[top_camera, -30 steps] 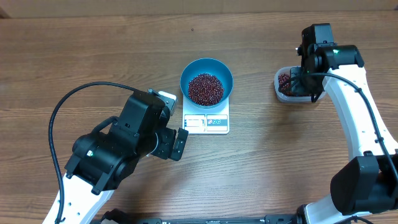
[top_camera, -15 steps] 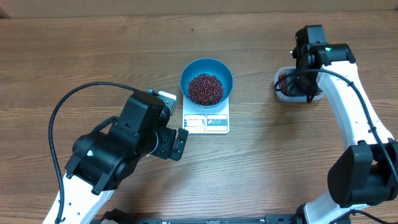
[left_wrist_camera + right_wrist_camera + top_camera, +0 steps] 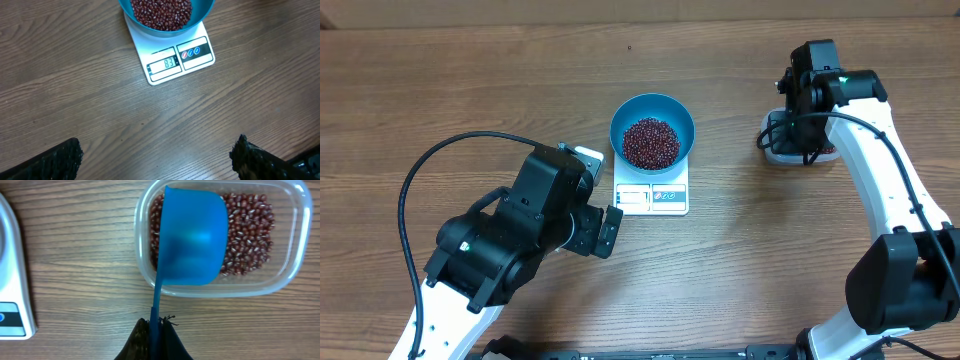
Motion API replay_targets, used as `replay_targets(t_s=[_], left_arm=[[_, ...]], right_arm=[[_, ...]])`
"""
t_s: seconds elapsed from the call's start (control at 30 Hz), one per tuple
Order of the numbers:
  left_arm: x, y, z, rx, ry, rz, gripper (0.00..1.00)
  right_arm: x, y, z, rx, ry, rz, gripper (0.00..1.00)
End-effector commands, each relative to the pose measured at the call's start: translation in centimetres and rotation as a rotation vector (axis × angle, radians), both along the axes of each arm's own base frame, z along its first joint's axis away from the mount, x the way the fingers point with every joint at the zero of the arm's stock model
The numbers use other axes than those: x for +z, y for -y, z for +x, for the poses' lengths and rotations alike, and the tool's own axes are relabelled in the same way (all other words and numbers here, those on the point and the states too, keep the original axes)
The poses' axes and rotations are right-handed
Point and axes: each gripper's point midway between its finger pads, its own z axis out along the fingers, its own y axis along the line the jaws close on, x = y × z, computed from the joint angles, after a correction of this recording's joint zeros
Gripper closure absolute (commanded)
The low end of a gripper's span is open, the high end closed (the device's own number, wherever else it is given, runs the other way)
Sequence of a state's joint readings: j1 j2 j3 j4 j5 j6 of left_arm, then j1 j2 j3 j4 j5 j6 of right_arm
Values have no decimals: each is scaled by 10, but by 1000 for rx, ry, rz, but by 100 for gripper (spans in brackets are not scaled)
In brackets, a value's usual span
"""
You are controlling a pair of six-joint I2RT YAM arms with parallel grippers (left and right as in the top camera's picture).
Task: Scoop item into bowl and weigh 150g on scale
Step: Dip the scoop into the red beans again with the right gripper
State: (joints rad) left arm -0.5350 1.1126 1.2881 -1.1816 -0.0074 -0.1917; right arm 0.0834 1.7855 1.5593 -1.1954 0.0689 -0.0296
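Saw the right gripper (image 3: 154,332) shifted slightly leftward since a second before, now directly above the clear tub (image 3: 292,265) and hiding most of it from overhead. Found the left arm, the bowl and the scale unmoved.

Nearest, found the left gripper (image 3: 155,160) hanging over the bare wooden table (image 3: 90,105), with jaws spread wide and nothing between them. Saw only its dark fingertips (image 3: 55,160), at the lower corners of the left wrist view.

Just beyond, noted the white scale (image 3: 172,57) lying flat on the table, with its display edge toward the robot and the digits reading 83. Found the teal bowl (image 3: 620,122) seated on the far part of the scale and overhanging it at both sides. Saw a mound of dark red-brown beans (image 3: 650,143) covering the bowl's floor.

Off to the right, well apart from the scale, saw the right gripper clamped shut on the thin handle of the blue scoop (image 3: 192,240). Found the scoop's cup over the left half of the tub, in front of the contents. Could not tell whether loaded. Made out more beans around and to the right of the cup, lying in the tub.
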Motion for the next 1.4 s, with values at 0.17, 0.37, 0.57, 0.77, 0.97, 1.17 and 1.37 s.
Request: replay_targets(t_s=[0.17, 0.37, 0.57, 0.77, 0.97, 1.17, 1.37], left_arm=[[12, 0, 2, 16, 29, -27, 1], [12, 0, 2, 16, 29, -27, 1], [12, 0, 2, 17, 29, -26, 1], [12, 0, 2, 16, 29, -27, 1], [12, 0, 2, 17, 29, -26, 1], [12, 0, 2, 16, 29, -27, 1], [12, 0, 2, 16, 29, -27, 1]], right_arm=[[1, -23, -1, 56, -4, 117, 96], [8, -33, 3, 68, 12, 171, 96], [13, -36, 4, 49, 14, 280, 96], [23, -35, 5, 8, 16, 465, 96], [28, -23, 3, -37, 15, 535, 96], [27, -13, 3, -66, 14, 535, 96], [27, 8, 2, -122, 18, 536, 96]])
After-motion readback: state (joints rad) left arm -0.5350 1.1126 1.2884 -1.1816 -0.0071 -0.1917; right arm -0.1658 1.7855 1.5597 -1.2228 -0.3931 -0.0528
